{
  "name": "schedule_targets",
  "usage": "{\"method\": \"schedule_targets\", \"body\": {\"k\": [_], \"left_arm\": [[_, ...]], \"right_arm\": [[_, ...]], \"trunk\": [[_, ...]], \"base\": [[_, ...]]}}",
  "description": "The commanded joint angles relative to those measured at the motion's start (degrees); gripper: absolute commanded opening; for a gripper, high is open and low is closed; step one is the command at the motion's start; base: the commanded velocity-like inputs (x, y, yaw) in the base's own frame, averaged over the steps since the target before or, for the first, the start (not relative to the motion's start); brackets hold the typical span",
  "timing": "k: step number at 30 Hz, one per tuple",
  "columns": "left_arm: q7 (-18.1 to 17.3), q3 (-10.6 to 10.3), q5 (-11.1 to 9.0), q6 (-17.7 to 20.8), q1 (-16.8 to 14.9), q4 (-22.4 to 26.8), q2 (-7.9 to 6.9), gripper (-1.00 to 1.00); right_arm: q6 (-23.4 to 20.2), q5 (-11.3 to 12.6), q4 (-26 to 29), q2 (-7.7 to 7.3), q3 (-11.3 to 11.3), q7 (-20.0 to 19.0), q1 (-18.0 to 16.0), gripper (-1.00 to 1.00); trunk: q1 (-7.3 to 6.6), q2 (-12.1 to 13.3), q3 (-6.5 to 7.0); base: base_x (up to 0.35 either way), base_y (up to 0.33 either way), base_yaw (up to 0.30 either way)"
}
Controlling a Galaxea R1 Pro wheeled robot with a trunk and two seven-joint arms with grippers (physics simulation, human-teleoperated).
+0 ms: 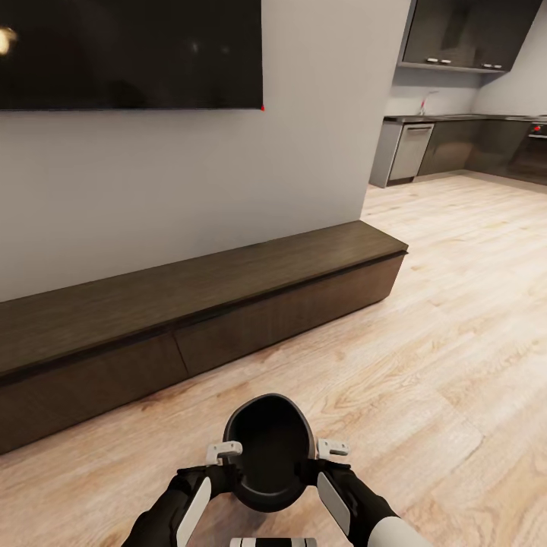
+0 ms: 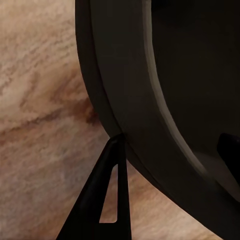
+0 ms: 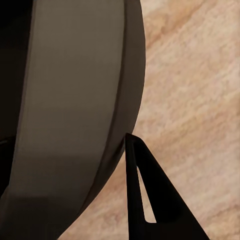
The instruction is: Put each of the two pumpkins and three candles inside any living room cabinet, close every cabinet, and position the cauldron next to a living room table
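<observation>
While both arms reach forward low in front of the robot, the cauldron point(image 1: 270, 452) sits between them, a dark round pot with its open mouth showing, held above the wooden floor point(image 1: 441, 342). Left hand point(image 1: 225, 453) is clamped on the pot's rim at its left side; in the left wrist view one dark finger point(image 2: 107, 200) touches the outside of the cauldron point(image 2: 150, 100) wall and the other shows inside the bowl, so it grips the cauldron. Right hand point(image 1: 331, 448) does the same at the right side of the rim: in the right wrist view one finger point(image 3: 150, 200) presses the outer wall of the cauldron point(image 3: 75, 110), the other is a dark shape on the inner side, so it grips too. Ahead stands the cabinet point(image 1: 197, 304), long, low, dark brown, flat top, running along the white wall point(image 1: 152, 190); its drawer fronts look flush, closed. Cauldron is near the cabinet, apart from it, floor between. Black TV screen point(image 1: 129, 53) hangs on the wall above the cabinet. Far right, past the wall's corner, a kitchen with dark grey cabinets point(image 1: 463, 34), a counter point(image 1: 456, 118) and a dishwasher point(image 1: 410, 150).
</observation>
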State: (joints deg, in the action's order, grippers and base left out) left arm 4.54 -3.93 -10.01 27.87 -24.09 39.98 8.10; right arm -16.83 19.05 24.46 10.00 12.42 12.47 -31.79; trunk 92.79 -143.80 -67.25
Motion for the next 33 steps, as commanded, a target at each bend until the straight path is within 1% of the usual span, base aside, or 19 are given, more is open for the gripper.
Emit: {"method": "schedule_targets", "body": {"k": [1,3,33], "left_arm": [[0.38,-0.21,-0.8,0.24,0.02,0.1,-0.02,-1.0],[0.38,-0.21,-0.8,0.25,0.03,0.1,-0.02,-1.0],[0.38,-0.2,-0.8,0.25,0.05,0.1,-0.02,-1.0]], "right_arm": [[-0.18,0.9,0.15,0.0,0.41,0.36,-0.03,-1.0],[-0.15,0.9,0.15,0.0,0.41,0.36,-0.03,-1.0],[-0.3,0.98,0.76,0.0,0.41,0.12,-0.03,-1.0]], "trunk": [[-0.01,-0.02,-0.05],[-0.01,-0.02,-0.05],[-0.78,0.38,6.6]], "base": [[0.0,0.0,0.0],[0.0,0.0,0.0],[0.0,0.0,0.0]]}}
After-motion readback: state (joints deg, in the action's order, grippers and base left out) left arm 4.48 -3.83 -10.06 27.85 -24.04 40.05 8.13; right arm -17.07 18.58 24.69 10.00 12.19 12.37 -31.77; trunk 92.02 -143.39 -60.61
